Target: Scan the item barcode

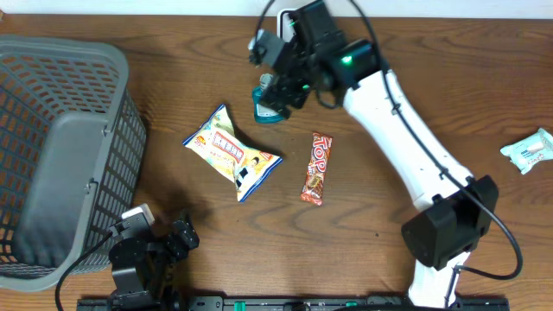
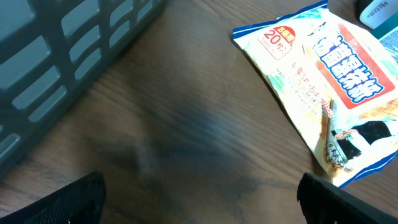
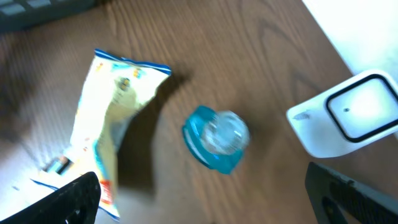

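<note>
A yellow-and-white snack bag (image 1: 232,153) lies mid-table and serves as the reference for everything else. Just past its far right corner sits the small blue bottle (image 3: 216,138) with a clear cap, resting on the wood. On the bottle's other side, away from the bag, stands the white scanner (image 3: 348,115) with its dark window. The right gripper (image 3: 202,180) hangs directly over the bottle with its jaws spread wide apart, holding nothing. The left gripper (image 2: 199,186) waits on the bag's near left, towards the grey basket (image 1: 60,155), also with its jaws wide apart and empty. An orange candy bar (image 1: 317,168) lies to the bag's right. I judge the step in hand to concern the bottle beside the scanner, though whether a scan has registered cannot be told. If it is to be scanned, the next move calls for lowering the jaws around the bottle's sides, closing squarely, and turning its barcode, which is not visible here, to the window.
</note>
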Controlling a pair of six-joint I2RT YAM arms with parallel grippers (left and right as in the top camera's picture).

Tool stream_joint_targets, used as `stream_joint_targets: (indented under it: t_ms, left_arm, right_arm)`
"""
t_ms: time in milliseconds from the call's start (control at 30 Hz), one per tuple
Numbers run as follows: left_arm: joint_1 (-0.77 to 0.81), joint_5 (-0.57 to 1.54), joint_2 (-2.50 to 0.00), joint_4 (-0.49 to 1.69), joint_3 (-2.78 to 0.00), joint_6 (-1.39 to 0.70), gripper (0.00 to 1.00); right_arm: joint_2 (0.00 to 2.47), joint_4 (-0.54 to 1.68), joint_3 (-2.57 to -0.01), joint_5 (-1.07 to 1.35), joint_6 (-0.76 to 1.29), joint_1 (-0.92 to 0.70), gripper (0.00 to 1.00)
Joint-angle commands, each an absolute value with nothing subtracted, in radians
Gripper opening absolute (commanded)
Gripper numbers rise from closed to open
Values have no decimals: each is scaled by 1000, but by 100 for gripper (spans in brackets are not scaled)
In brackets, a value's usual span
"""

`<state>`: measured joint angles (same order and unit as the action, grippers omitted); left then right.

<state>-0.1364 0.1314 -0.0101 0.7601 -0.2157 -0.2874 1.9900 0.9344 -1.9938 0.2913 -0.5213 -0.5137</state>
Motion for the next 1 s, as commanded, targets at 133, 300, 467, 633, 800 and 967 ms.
stream_joint_targets:
  t_ms: [133,300,467,633,800,967]
  left_arm:
    - [-138,126,-4,763,-224,-279,98]
    - [-138,126,-4,763,-224,-279,98]
    - [-138,126,-4,763,-224,-279,98]
    - [-138,126,-4,763,-224,-279,98]
    - [-138,126,-4,763,-224,-279,98]
    - [-138,126,-4,763,-224,-279,98]
  right_arm:
    - [2053,929,-1995,501,-740,-442,99]
    - [2129,923,-1995,536,-787,-450,99]
    - [2171,865,-1995,538,-791,-453,99]
    - [2201,791,-1995,548,-789,-452,99]
    - [2250,743,-1995,593,-786,-454,98]
    - [2292,713,-1995,647,-775,-456,93]
